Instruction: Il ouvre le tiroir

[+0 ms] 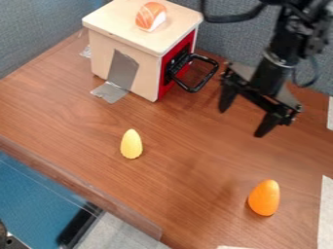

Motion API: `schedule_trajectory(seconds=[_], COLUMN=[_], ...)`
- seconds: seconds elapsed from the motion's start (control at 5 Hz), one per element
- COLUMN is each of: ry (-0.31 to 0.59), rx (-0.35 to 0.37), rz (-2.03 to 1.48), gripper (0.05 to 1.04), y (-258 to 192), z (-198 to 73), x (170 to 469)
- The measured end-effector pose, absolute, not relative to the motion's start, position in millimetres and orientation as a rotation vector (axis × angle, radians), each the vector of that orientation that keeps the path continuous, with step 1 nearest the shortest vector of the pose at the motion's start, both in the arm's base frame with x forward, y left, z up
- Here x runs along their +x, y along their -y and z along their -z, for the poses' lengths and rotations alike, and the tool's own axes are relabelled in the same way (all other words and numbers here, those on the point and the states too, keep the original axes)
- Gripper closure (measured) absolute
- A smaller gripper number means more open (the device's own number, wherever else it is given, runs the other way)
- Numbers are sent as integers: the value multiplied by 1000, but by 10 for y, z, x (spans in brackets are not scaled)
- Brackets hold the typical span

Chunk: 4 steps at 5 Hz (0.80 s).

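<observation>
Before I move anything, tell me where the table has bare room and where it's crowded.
The table is bare between the yellow piece and the orange egg-shaped piece, and also from the box down to the table's edge at picture left. It's crowded around the black handle, with the open hand close to its right.

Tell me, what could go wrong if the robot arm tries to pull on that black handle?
The open gripper is beside the black handle, not around it, so it might knock the loop or miss it. A hard pull could perhaps drag the wooden box, if the grey tape at its base doesn't hold. And a jolt might topple the orange-and-white toy sushi sitting loose-looking on top.
</observation>
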<state>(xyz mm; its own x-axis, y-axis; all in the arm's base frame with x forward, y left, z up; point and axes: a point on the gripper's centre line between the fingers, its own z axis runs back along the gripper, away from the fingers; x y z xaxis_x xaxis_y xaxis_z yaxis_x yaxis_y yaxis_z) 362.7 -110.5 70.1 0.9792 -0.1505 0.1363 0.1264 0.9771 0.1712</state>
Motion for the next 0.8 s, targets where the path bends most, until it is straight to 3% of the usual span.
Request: schedule_trajectory(seconds=[0.4,0.8], ry=[264,281], rx=[288,361], rz=[223,132], gripper=[82,82], y=[1232,862], z=[-531,-517], x=[4158,4613])
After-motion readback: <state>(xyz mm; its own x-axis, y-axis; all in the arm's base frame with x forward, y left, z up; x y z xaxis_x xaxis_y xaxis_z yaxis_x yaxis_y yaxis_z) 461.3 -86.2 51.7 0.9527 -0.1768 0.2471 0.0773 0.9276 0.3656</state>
